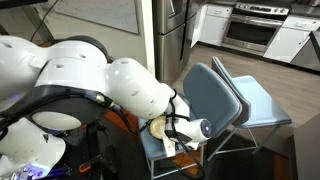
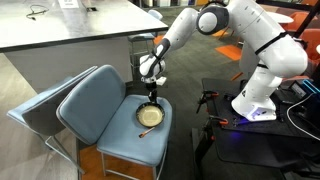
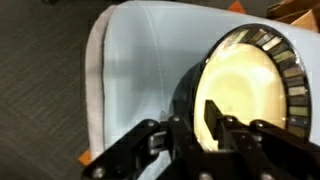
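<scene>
A round pan (image 2: 148,117) with a cream inside and a dark patterned rim lies flat on the light blue seat (image 2: 110,135) of a chair. In the wrist view the pan (image 3: 245,85) fills the right half, on the pale seat (image 3: 140,70). My gripper (image 3: 195,125) stands over the pan's near rim with its jaws a little apart. One finger (image 3: 213,122) is inside the pan and the other is outside the dark rim. In an exterior view the gripper (image 2: 151,95) points down at a slant at the pan's far edge. The arm hides only a little of the pan (image 1: 158,128).
A second folding chair (image 2: 35,108) stands close behind the blue one. A grey counter (image 2: 70,30) runs behind them. The robot's base (image 2: 255,100) and cables sit to the right on a black table. An oven (image 1: 250,30) and a fridge (image 1: 170,30) are in the background.
</scene>
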Controlling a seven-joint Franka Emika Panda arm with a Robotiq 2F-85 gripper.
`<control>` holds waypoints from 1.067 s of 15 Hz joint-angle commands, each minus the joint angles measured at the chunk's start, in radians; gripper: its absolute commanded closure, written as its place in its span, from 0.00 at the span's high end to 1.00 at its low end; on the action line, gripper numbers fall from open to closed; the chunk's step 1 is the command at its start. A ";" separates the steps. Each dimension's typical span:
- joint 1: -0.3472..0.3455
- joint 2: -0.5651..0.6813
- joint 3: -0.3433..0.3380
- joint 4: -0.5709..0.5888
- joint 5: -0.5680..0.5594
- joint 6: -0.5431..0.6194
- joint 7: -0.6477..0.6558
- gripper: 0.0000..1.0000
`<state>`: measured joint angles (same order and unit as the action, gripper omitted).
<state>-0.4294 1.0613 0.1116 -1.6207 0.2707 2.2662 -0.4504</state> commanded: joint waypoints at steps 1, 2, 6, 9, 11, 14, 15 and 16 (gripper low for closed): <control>0.002 -0.053 -0.012 -0.065 0.004 0.050 -0.024 0.65; 0.007 -0.066 -0.019 -0.078 0.003 0.062 -0.011 0.71; 0.032 -0.163 -0.041 -0.174 -0.003 0.088 0.036 0.99; 0.096 -0.286 -0.061 -0.318 -0.010 0.133 0.112 1.00; 0.173 -0.369 -0.086 -0.413 -0.028 0.172 0.210 1.00; 0.309 -0.474 -0.138 -0.520 -0.087 0.225 0.401 1.00; 0.347 -0.499 -0.152 -0.540 -0.115 0.232 0.448 1.00; 0.380 -0.536 -0.163 -0.576 -0.143 0.232 0.490 1.00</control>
<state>-0.1406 0.6221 0.0077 -2.0917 0.1961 2.4515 -0.0807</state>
